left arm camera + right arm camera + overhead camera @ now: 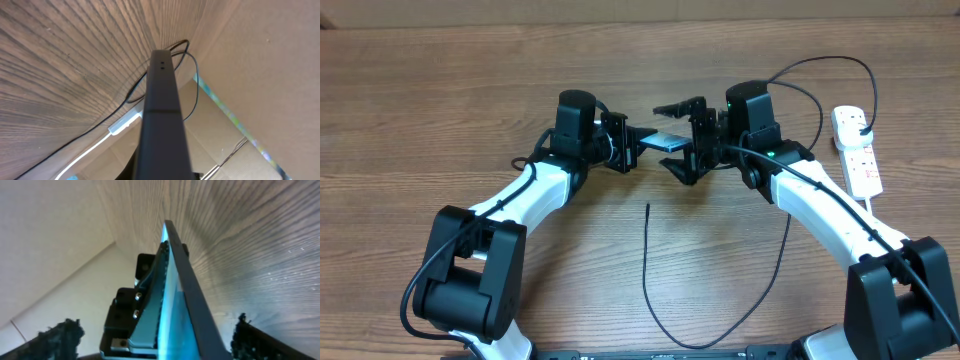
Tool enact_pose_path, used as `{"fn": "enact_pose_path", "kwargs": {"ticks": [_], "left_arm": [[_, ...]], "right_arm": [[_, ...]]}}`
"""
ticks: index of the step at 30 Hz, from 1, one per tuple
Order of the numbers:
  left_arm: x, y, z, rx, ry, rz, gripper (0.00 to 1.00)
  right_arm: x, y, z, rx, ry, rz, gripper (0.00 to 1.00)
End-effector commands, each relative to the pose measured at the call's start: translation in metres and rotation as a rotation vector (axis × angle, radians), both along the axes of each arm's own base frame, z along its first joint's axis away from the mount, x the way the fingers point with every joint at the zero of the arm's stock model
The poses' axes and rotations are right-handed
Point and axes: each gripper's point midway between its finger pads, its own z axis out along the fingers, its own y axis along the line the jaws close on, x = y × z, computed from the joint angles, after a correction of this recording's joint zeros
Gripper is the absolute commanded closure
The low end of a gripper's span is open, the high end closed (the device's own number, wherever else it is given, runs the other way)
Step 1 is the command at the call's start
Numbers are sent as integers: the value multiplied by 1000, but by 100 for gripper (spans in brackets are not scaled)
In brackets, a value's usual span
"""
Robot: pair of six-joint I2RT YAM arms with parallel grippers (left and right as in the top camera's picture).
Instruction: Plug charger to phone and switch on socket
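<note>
The phone [666,141], its screen lit light blue, is held above the table between the two arms. My left gripper [630,148] is shut on its left end. In the left wrist view the phone's dark edge [161,110] fills the middle and my fingers are hidden. My right gripper [684,138] is open, one finger on each side of the phone's right end. In the right wrist view [155,332] both fingers stand apart from the phone [181,295]. The charger [646,265] lies on the table in front, its free tip near the middle. The socket [857,152] lies at the far right.
The charger runs in a loop along the front edge and up past the right arm to the socket. The socket's thick white cord [876,212] runs toward the front. The socket [125,123] and its cord also show in the left wrist view. A cardboard wall [250,60] stands behind.
</note>
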Motion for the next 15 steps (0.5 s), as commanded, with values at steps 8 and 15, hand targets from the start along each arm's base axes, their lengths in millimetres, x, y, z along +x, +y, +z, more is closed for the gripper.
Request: {"fn": "enact_pose_path", "kwargs": {"ticks": [8,15], "left_arm": [[14,34,10,87,-252,-113,96],[15,73,33,92,-553,-280,96]], "right_arm": [[16,-14,21,-51,-271,116,0],[16,-42,5,-187,-386,215,0]]}}
